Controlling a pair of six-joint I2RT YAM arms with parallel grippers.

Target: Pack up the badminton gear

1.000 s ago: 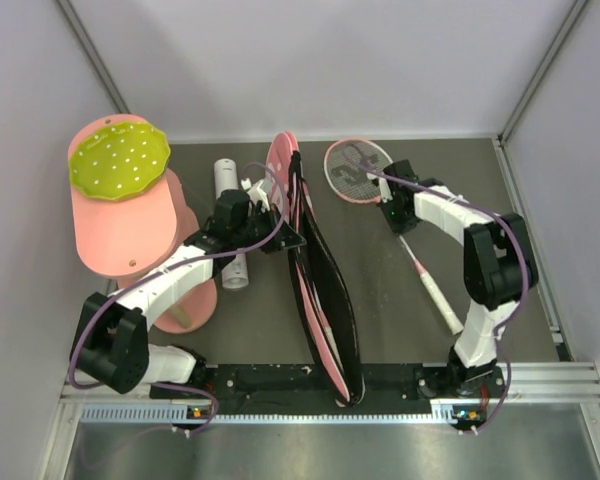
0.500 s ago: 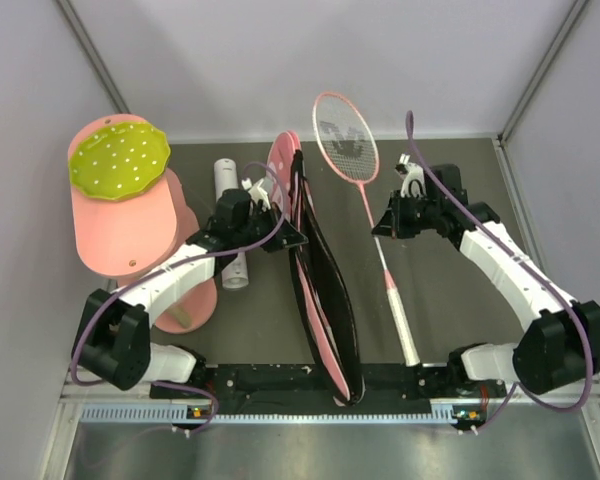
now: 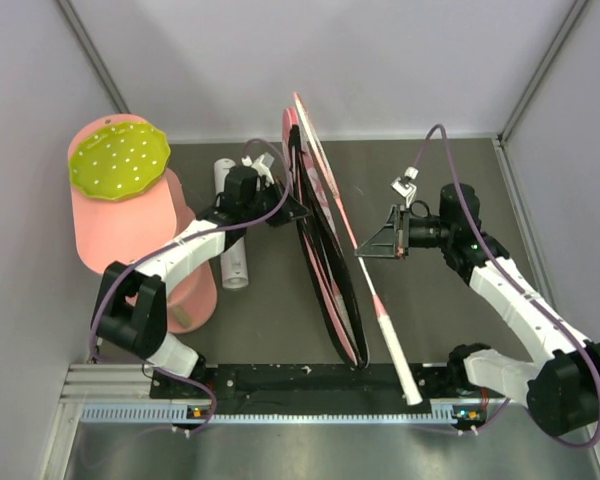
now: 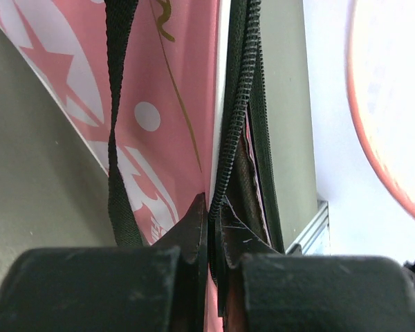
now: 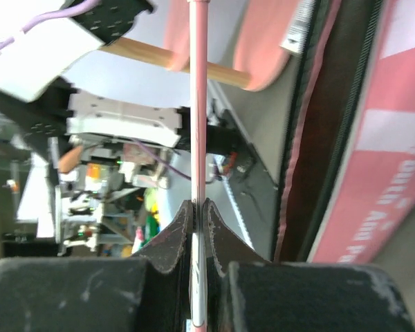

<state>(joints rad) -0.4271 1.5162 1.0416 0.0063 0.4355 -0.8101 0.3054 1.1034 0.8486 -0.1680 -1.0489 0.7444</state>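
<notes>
White tube point(image 3: 236, 268) is seen lying just left of the left gripper point(image 3: 283, 212), which is clamped tight on the zipper edge of the pink bag point(image 3: 325, 285), stood up on its side. Right of that, the racket point(image 3: 392, 345) is pinched by its thin shaft in the right gripper point(image 3: 363, 252), with the head up against the bag's far end.

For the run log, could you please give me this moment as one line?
left gripper: shut on bag edge, bag upright | right gripper: shut on racket shaft, head by bag's far end
</notes>
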